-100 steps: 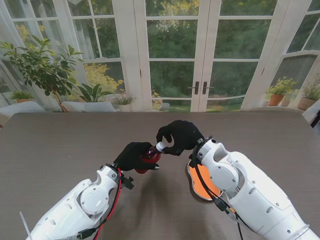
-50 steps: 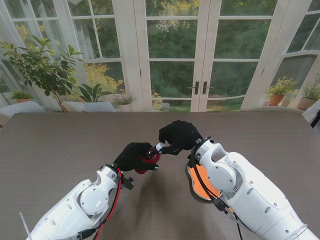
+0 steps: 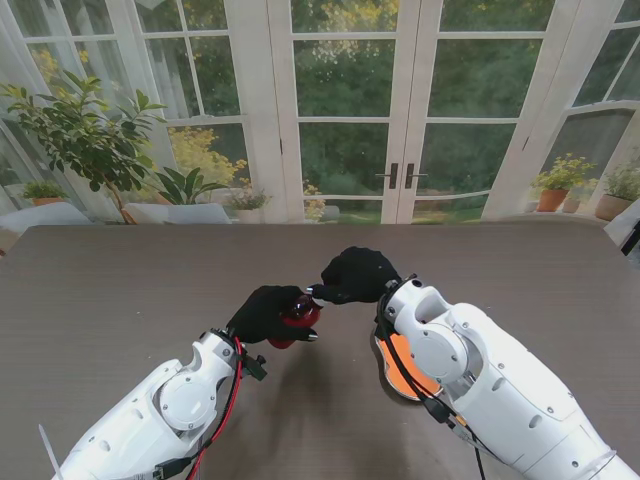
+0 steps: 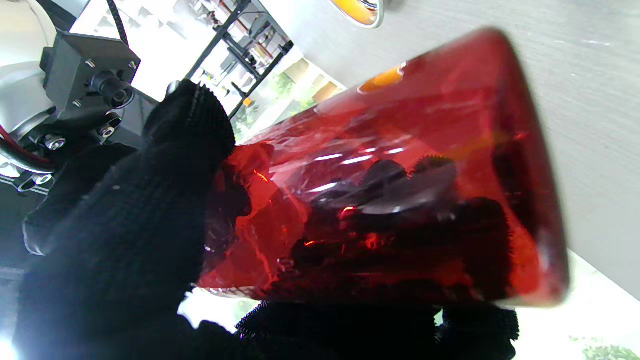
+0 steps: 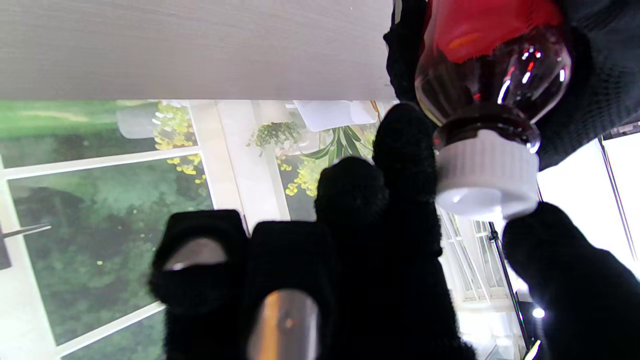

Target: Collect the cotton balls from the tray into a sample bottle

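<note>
The bottle (image 3: 299, 312) is up off the tabletop (image 3: 120, 290), a red see-through one with a rounded shoulder, a dark neck and a white ribbed cap (image 5: 487, 172). The left hand (image 3: 265, 312) is wrapped right round its body, fingers (image 4: 150, 215) clamped on the red wall, and it sits tilted with the capped end pointing toward the right hand (image 3: 355, 274). From the left wrist view the red wall fills the frame, black glove showing through it from the far side; what lies inside is too dark to make out.

The right hand is at the cap: one black fingertip (image 5: 404, 145) presses its side, the thumb sits on the opposite side, so the cap is pinched between them. The other fingers are curled clear of it.

On my right, the orange tray (image 3: 400, 375) lies flat on the tabletop, mostly covered by the right forearm (image 3: 480, 380). No cotton balls can be picked out on the strip that shows. Beyond the tabletop stand glass doors (image 3: 345, 110) and a leafy potted plant (image 3: 85, 135).
</note>
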### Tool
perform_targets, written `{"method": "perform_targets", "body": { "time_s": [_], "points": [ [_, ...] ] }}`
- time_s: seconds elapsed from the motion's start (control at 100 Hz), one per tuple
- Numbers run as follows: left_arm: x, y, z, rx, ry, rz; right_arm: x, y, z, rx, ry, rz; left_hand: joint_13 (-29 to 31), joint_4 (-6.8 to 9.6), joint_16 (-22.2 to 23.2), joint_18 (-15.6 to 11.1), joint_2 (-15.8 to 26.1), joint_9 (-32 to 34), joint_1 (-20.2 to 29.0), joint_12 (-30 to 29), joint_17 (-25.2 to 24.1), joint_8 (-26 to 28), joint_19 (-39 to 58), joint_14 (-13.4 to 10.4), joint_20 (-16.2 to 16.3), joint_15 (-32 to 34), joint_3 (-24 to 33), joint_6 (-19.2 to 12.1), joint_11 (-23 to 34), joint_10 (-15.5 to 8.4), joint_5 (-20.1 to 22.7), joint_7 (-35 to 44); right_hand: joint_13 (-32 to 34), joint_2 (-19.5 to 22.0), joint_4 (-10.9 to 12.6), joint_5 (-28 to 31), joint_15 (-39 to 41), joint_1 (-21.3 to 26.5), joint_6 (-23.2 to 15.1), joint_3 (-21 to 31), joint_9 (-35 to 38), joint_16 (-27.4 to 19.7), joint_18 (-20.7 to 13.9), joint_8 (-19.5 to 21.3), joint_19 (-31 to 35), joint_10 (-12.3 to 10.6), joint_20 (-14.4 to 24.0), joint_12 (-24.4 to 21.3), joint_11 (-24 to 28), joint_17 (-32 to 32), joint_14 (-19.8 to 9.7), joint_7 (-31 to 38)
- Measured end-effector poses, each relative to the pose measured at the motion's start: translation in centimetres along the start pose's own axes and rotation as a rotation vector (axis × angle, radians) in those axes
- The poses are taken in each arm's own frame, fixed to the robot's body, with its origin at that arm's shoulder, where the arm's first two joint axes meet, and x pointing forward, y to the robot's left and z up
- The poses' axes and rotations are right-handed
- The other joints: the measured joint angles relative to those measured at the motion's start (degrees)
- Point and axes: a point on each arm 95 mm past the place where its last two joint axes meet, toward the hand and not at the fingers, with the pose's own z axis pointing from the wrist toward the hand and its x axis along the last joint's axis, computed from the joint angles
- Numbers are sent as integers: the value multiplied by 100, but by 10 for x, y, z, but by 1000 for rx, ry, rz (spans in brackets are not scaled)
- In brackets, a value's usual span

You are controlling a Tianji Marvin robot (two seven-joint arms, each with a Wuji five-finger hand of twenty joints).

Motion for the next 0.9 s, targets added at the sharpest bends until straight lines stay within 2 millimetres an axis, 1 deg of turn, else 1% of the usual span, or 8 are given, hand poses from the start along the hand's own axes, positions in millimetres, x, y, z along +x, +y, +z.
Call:
{"method": "perform_targets", "body": {
  "time_s": [0.15, 0.22, 0.29, 0.4, 0.45, 0.52, 0.6, 0.9],
  "points": [
    [0, 0, 0, 0, 2, 0, 0, 0, 0, 3, -8, -18, 0, 0, 0, 0, 0, 0, 0, 0, 0, 0, 0, 0, 0, 0, 0, 0, 1, 0, 0, 0, 1, 521, 5, 56, 45, -334, 0, -37, 18, 3, 55, 5, 32, 14, -3, -78, 137, 38, 54, 81],
    [1, 0, 1, 1, 3, 0, 0, 0, 0, -6, -12, -22, 0, 0, 0, 0, 0, 0, 0, 0, 0, 1, 0, 0, 0, 0, 0, 0, 1, 0, 0, 0, 1, 891, 25, 35, -38, -559, -5, -357, 18, -8, 55, 2, 32, 15, -4, -213, -125, -77, 56, -197],
    [1, -1, 1, 1, 3, -1, -1, 0, -1, -19, -17, -25, 0, 0, 0, 0, 0, 0, 0, 0, 0, 1, 0, 0, 0, 0, 0, 0, 1, 0, 0, 0, -20, 1103, 122, -429, -301, -682, -28, -576, -150, -127, 55, -131, 32, 15, -4, -213, -443, -256, 55, -750],
    [1, -1, 1, 1, 3, -2, -4, 3, -4, -39, -28, -13, 0, 0, 0, 0, 0, 0, 0, 0, 0, 1, 0, 0, 0, 0, 0, 0, 1, 0, 0, 0, -77, 1101, 124, -1341, -819, -733, -30, -633, -818, -394, 34, -145, -24, 9, -4, -152, -701, -547, -67, -1302],
    [1, 0, 1, 1, 3, -2, -5, 5, -6, -47, -27, -1, 0, 0, 0, 0, 0, 0, 0, 0, 0, 1, 0, 0, 0, 0, 0, 0, 1, 0, 0, 0, -77, 853, 124, -1749, -1095, -630, -35, -691, -1150, -524, -80, -145, -103, 9, -4, -147, -717, -649, -161, -1460],
    [1, 0, 1, 1, 3, -2, -6, 8, -9, -60, -15, 34, 0, 0, 0, 0, 0, 0, 0, 0, 0, 1, 0, 0, 0, 0, 0, 0, 1, 0, 0, 0, -77, 133, 124, -2217, -1437, -272, -86, -669, -1541, -679, -146, -145, -160, 9, -4, -147, -700, -793, -207, -1486],
    [1, 0, 0, 1, 3, -2, -4, 10, -11, -67, 10, 65, 0, 0, 0, 0, 0, 0, 0, 0, 0, 1, 0, 0, 0, 0, 0, 0, 1, 0, 0, 0, -77, -809, 124, -2488, -1691, -87, -140, -133, -1805, -759, -174, -145, -238, -19, -4, -198, -596, -908, -269, -1457],
    [2, 0, 1, 1, 4, -3, -2, 14, -12, -40, 79, 52, 0, 0, 0, 0, 0, 0, 0, 0, 0, 1, 0, 0, 0, 0, 0, 0, 1, 0, 0, 0, -77, -2809, 87, -2683, -2068, 50, -456, 1136, -2290, -823, -282, -199, -403, -25, -4, -304, -523, -1105, -387, -1336]
  ]
}}
